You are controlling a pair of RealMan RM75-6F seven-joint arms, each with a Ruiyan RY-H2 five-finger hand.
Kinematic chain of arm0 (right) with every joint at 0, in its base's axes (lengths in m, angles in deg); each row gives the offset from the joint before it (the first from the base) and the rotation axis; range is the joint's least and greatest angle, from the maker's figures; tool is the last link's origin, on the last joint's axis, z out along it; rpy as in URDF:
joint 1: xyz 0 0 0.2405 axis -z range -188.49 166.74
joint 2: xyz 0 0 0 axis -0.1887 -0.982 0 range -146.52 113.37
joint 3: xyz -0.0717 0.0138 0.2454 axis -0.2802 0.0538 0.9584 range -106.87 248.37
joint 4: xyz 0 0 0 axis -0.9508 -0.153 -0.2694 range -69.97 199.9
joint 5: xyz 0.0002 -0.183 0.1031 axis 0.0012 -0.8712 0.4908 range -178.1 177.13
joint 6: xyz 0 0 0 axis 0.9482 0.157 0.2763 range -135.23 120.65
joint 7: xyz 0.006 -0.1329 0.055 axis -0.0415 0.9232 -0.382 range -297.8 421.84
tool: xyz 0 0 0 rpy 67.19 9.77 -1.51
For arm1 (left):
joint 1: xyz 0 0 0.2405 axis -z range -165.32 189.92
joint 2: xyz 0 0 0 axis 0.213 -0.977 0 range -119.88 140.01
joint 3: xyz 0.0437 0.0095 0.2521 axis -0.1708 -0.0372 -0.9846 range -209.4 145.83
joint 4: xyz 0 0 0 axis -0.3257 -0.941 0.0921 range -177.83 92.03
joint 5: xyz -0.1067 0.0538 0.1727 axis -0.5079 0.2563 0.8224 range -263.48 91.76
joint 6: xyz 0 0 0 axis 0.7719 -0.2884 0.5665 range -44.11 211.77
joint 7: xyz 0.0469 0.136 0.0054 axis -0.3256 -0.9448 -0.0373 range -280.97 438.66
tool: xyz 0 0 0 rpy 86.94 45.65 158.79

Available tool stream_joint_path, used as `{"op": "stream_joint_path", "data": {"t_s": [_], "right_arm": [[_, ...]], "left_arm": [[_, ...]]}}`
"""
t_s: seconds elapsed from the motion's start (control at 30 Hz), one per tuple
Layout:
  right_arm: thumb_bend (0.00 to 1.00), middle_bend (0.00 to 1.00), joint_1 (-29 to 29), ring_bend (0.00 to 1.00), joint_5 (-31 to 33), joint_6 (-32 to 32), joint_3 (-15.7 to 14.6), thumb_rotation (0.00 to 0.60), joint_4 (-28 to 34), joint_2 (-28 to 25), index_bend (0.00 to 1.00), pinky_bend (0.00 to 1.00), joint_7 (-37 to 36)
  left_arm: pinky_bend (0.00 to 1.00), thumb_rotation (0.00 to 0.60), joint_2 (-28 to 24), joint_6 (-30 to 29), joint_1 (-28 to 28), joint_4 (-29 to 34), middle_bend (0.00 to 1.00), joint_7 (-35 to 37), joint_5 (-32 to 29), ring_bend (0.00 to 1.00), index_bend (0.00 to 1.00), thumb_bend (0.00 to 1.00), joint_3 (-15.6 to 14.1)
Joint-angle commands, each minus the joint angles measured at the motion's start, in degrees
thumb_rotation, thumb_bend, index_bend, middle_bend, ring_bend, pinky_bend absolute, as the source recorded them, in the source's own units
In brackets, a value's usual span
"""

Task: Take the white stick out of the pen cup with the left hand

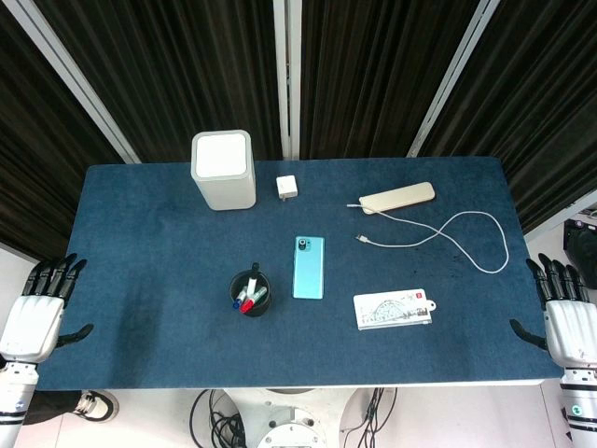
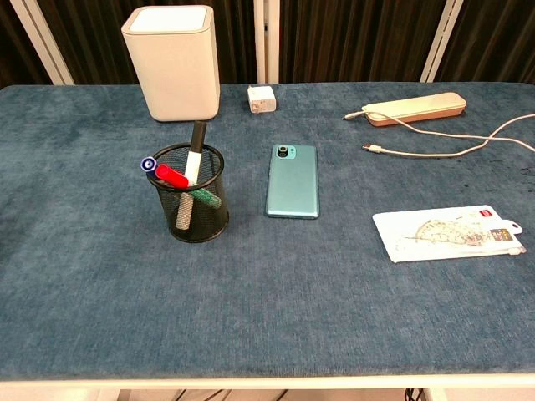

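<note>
Both hands hung off the tabletop (image 1: 140, 345) edges, fingers spread and holding nothing: left hand (image 1: 39, 313) at one side, right hand (image 1: 564, 313) at the other. Well apart from them, the white stick (image 2: 193, 167) stood tilted in the mesh pen cup (image 2: 196, 221), beside a teal phone (image 2: 292, 181).

Evenly lit from overhead, bright and soft in both views. Only faint, short shadows under the pen cup (image 2: 192, 194) and teal phone (image 2: 292, 180), falling slightly toward the near edge. Mild glare on the white box top (image 1: 223, 154) and the glossy card package (image 2: 449, 233). Sharp across the blue table cloth (image 2: 276, 309); slight softness, perhaps lens distortion, out by the left hand (image 1: 37, 313) and right hand (image 1: 567, 317). Black curtains (image 1: 187, 65) behind nearly featureless.
</note>
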State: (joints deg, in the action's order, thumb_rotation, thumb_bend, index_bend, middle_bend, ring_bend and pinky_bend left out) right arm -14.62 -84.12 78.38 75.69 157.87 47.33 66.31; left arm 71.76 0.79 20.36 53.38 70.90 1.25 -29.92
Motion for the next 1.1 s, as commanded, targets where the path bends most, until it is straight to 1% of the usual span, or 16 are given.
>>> {"op": "stream_joint_path", "data": {"t_s": [0.03,0.3,0.6,0.83,0.97,1.1], "right_arm": [[0.1,0.0,-0.02,0.0,0.04,-0.05,0.03,0.6,0.08,-0.03,0.0,0.0,-0.03],[0.1,0.0,0.18,0.0,-0.06,0.25,0.04,0.6,0.38,-0.36,0.0,0.0,-0.26],[0.1,0.0,0.12,0.0,-0.06,0.73,0.58,0.6,0.84,-0.73,0.0,0.0,-0.54],[0.1,0.0,0.02,0.0,-0.1,1.01,1.03,0.6,1.79,-1.53,0.0,0.0,-0.68],[0.1,0.0,0.1,0.0,-0.66,1.41,0.97,0.6,2.07,-1.83,0.0,0.0,-1.01],[0.11,0.0,0.31,0.0,-1.02,1.67,0.73,0.6,2.39,-2.01,0.0,0.0,-1.04]], "left_arm": [[0.0,0.6,-0.08,0.13,0.04,0.11,0.0,0.21,0.08,0.0,0.0,0.12,-0.08],[0.0,0.6,-0.71,1.16,0.43,0.82,0.0,1.46,0.77,0.0,0.0,0.12,-0.64],[0.0,0.6,-1.46,1.55,1.04,1.77,0.0,0.97,1.31,0.0,0.0,0.12,-0.51],[0.0,0.6,-3.18,4.41,3.1,4.1,0.0,1.69,0.9,0.0,0.0,0.13,0.2],[0.0,0.6,-4.37,7.49,6.03,4.98,0.0,3.73,1.58,0.0,0.0,0.16,1.3],[0.0,0.6,-6.33,14.55,11.9,6.32,0.0,7.1,-0.17,0.0,0.0,0.18,4.25]]}}
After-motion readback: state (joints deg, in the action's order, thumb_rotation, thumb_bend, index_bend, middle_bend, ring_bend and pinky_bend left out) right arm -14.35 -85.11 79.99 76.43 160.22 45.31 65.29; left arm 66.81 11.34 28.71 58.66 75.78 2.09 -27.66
